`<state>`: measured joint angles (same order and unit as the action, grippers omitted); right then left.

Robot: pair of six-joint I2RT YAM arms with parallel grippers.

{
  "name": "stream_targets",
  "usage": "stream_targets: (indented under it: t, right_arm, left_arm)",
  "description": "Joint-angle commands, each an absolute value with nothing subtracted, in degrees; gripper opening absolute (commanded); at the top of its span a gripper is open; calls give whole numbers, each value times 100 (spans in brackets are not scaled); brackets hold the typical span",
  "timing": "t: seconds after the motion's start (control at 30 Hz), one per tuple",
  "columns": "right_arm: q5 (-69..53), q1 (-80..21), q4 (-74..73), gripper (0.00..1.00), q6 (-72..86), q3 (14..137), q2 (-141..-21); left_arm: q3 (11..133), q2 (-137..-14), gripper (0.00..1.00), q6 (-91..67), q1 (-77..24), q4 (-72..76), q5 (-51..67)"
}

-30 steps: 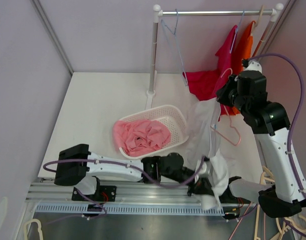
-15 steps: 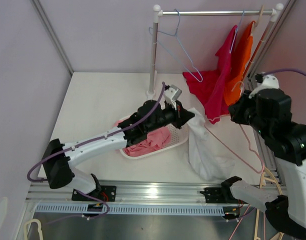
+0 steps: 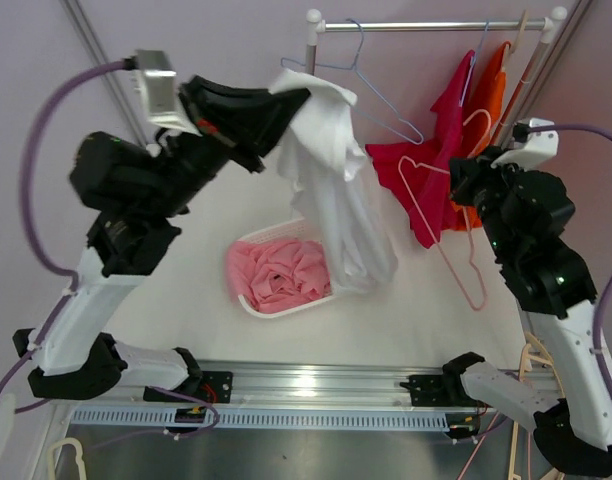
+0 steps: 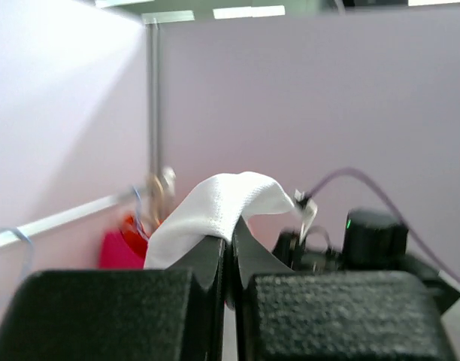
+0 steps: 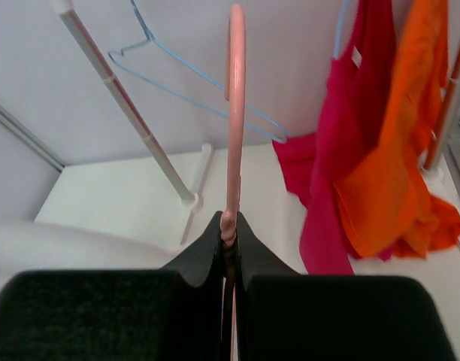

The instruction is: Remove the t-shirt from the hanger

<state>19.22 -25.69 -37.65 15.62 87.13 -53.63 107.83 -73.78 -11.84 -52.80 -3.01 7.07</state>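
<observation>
T-shirt [image 3: 336,190] is now dangling high over the basket [image 3: 276,312], left hand [image 3: 299,98] pinching it, up from the table [image 3: 186,230]; right hand [image 5: 228,226] is pinching the hanger [image 5: 236,113] at three o'clock.

I read no legible text, brand, number or sign in any view. The small white tag [image 5: 355,57] on the magenta garment [image 5: 365,120] carries no marking that I can resolve at this size. The pale tab [image 4: 306,213] at the edge of the white t-shirt [image 4: 215,209] is blurred; I cannot tell whether it bears print.
</observation>
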Motion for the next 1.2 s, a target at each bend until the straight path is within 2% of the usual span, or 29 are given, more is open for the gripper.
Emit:
stream_targets:
  t: [0.0,0.1,0.3,0.6,0.87,0.97,1.07,1.1,1.17]
  right_arm:
    - [1864,-2575,-1231,0,907,8272,-5476]
    - [1715,-2479,-310,0,502,8199,-5791]
    - [1275,-2312,-298,0,316,9280,-6661]
    - [888,-2110,-316,0,26,10063,-7040]
    - [80,-1451,-167,0,-237,9967,-7488]
    - [-307,-1284,-115,0,-246,9915,-7751]
    - [-641,-1204,-70,0,-176,9870,-8015]
    - [-694,-1204,-70,0,-158,9879,-8137]
    - [-878,-1204,-70,0,-106,9896,-8244]
  left_arm:
    - [11520,-7453,1,-554,-4949,-465,1238]
    - [11944,-7629,1,-405,-4536,-378,1608]
    - [12849,-8269,1,-299,-3920,-694,1960]
    - [12674,-8481,1,-316,-3648,-580,2118]
    - [12675,-8359,1,-290,-3261,-694,2109]
    - [11949,-8043,1,-237,-3182,-564,1943]
    - [10208,-7113,1,-535,-3182,-47,1443]
    - [8977,-6527,1,-693,-3182,182,1119]
    - [8213,-5962,1,-1176,-3182,586,819]
